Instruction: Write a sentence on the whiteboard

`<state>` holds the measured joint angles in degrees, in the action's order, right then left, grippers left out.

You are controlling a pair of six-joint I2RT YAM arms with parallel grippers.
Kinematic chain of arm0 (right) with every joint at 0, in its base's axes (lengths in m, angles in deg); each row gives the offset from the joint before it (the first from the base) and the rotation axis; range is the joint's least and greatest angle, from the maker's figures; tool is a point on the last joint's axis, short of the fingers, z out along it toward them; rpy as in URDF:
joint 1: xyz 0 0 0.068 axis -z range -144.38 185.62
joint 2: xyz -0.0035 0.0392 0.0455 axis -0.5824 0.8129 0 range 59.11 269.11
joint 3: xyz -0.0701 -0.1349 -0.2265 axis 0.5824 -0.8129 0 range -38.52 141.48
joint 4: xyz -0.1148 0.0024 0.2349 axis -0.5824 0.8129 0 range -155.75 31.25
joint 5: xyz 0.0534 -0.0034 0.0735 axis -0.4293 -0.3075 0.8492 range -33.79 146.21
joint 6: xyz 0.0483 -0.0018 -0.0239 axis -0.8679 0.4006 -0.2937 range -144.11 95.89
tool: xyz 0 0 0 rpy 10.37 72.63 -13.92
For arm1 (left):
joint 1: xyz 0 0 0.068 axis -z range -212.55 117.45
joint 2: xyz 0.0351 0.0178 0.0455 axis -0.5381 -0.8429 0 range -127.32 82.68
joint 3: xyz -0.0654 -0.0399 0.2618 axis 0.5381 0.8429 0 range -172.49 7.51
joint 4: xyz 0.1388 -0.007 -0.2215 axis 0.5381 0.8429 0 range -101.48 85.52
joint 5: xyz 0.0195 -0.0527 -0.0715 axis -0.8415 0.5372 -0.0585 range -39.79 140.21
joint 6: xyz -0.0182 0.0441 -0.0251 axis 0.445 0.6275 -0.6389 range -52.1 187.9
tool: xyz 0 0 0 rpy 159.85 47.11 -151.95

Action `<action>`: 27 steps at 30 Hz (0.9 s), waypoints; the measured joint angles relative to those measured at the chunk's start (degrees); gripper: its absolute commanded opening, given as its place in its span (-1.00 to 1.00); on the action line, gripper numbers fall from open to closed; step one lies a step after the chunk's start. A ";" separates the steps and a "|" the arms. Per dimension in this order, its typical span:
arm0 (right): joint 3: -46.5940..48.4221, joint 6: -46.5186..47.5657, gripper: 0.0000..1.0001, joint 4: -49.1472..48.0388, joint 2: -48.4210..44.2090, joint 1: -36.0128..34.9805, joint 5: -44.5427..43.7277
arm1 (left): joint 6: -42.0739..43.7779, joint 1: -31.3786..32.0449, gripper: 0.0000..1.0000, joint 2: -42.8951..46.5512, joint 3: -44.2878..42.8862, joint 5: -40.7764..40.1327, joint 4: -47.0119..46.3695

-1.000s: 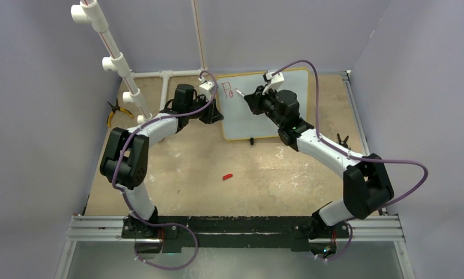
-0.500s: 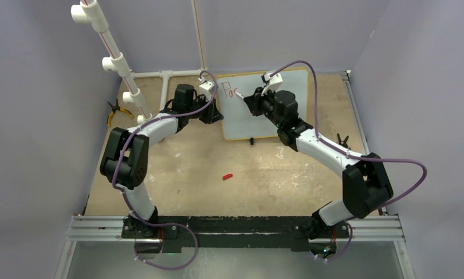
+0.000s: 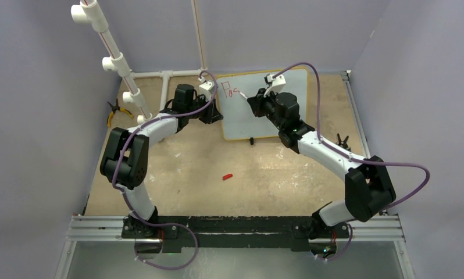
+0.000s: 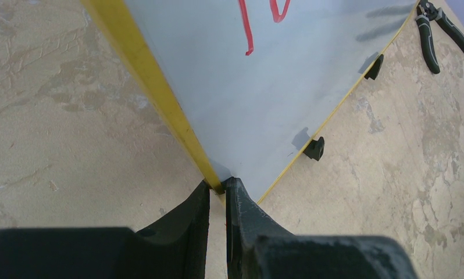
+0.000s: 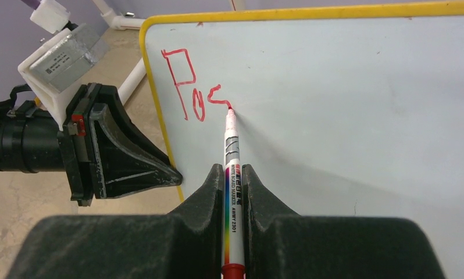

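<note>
Writing reads "Pos" in red scrawl (image 5: pixel 189 87): right tool (image 5: pixel 232 170) clamped on white red-tipped marker (image 5: pixel 231 142), left tool (image 4: pixel 219 185) pinching corner of yellow-framed white whiteboard (image 5: pixel 346 145). Light even pressure and small strokes, I'd say.

your red sentence (image 5: pixel 195 87) on the whiteboard (image 5: pixel 363 116) has grown. a second ago you had a "p", an "o" and just a tiny dash after them. now that dash is a curly letter, like an "s". your right gripper (image 5: pixel 232 170) has slid the marker (image 5: pixel 231 139) a little to the right, and its tip sits at the end of the new letter. your right arm (image 3: pixel 328 152) swung out a bit too.
</note>
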<state>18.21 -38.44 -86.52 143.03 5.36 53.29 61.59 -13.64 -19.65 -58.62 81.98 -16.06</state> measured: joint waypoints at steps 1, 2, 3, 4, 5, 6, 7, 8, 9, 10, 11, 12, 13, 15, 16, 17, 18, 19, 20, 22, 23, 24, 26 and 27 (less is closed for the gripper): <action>-0.09 0.00 -1.00 0.02 0.00 0.00 0.02 | 0.00 0.00 -1.00 0.00 0.00 -0.07 0.02; -0.20 0.00 -1.00 -0.02 0.00 0.00 0.07 | 0.00 0.00 -1.00 0.00 0.00 -0.09 0.02; -0.26 0.00 -1.00 0.00 0.00 0.00 0.11 | 0.00 0.00 -1.00 0.00 0.00 -0.11 0.02; -0.39 0.02 -1.00 0.00 0.00 0.00 0.31 | 0.00 0.00 -1.00 0.00 0.00 -0.13 0.02; -0.50 0.02 -1.00 0.02 0.00 0.00 0.50 | 0.00 0.00 -1.00 0.00 0.00 -0.15 0.04; -0.63 0.04 -1.00 0.04 0.00 0.00 0.74 | 0.00 0.00 -1.00 0.00 0.00 -0.17 0.04; -0.81 0.04 -1.00 0.15 0.00 0.00 0.96 | 0.00 0.00 -1.00 0.00 0.00 -0.20 0.04; -0.92 0.04 -1.00 0.26 0.00 0.00 1.14 | 0.00 0.00 -1.00 0.00 0.00 -0.20 0.04; -0.98 0.04 -1.00 0.31 0.00 0.00 1.31 | -0.02 0.00 -1.00 0.00 0.00 -0.22 0.04; -0.98 0.07 -1.00 0.35 0.00 0.00 1.44 | -0.02 0.00 -1.00 0.00 0.00 -0.24 0.07; -0.98 0.09 -1.00 0.35 0.00 0.00 1.60 | 0.00 0.00 -1.00 0.00 0.00 -0.24 0.07; -0.98 0.09 -1.00 0.35 0.00 0.02 1.84 | -0.02 0.00 -1.00 0.00 0.00 -0.22 0.07; -0.98 0.15 -1.00 0.37 0.00 0.02 2.08 | -0.02 0.00 -1.00 0.00 0.00 -0.17 0.07; -0.98 0.28 -1.00 0.50 0.02 0.00 2.49 | -0.02 0.02 -1.00 0.00 0.00 -0.07 0.04; -0.98 0.28 -1.00 0.50 0.02 0.00 2.51 | -0.02 0.04 -1.00 0.00 0.00 -0.04 0.04; -0.98 0.31 -1.00 0.50 0.07 0.00 2.64 | -0.02 0.04 -1.00 0.00 0.00 -0.04 0.04; -0.96 0.33 -1.00 0.50 0.09 0.00 2.82 | -0.02 0.04 -1.00 0.00 0.00 -0.04 0.04; -0.96 0.33 -1.00 0.50 0.13 0.00 3.02 | -0.02 0.04 -1.00 0.00 0.00 -0.02 0.07; -0.92 0.39 -1.00 0.50 0.22 -0.04 3.41 | -0.02 0.07 -1.00 0.00 0.00 0.00 0.04; -0.72 0.46 -1.00 0.59 0.48 -0.13 3.93 | -0.02 0.13 -1.00 0.00 0.00 0.09 0.02; -0.55 0.46 -1.00 0.61 0.70 -0.24 4.04 | -0.02 0.15 -1.00 0.00 0.00 0.09 0.00; -0.44 0.48 -1.00 0.61 0.85 -0.31 4.15 | -0.02 0.17 -1.00 0.00 0.00 0.09 0.00; -0.39 0.48 -1.00 0.66 0.96 -0.50 4.24 | -0.02 0.17 -1.00 0.00 0.00 0.11 0.00; -0.39 0.48 -1.00 0.66 0.96 -0.55 4.39 | -0.04 0.20 -1.00 0.00 0.00 0.15 0.00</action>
<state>17.82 -37.95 -85.87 143.99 4.81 57.69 61.55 -13.44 -19.65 -58.62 82.13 -16.06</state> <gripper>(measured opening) 0.115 0.123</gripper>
